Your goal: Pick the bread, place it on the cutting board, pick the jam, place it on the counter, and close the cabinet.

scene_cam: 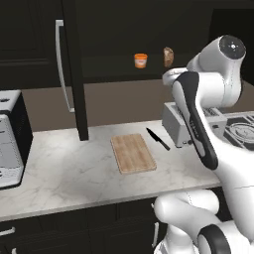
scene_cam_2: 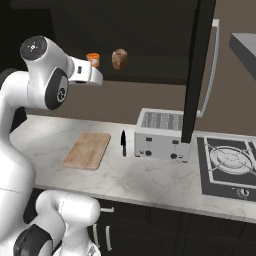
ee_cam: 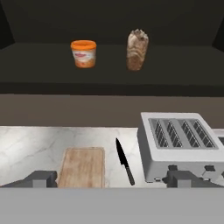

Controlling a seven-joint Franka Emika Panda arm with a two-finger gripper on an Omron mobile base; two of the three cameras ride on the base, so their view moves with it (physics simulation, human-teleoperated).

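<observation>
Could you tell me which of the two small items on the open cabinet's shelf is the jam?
The jam is the squat orange jar on the left in the hand view; the bread beside it is brown and taller.

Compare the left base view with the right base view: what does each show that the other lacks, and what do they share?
Left base view alone: a grey appliance at the counter's left end.

Right base view alone: a clearer view of the black stovetop with a round burner beside the toaster.

Shared: the small brown bread piece and the squat orange jam jar on the open dark cabinet's shelf, the bare light wooden cutting board, a black knife, the silver toaster, the white marbled counter and the white robot arm.
</observation>
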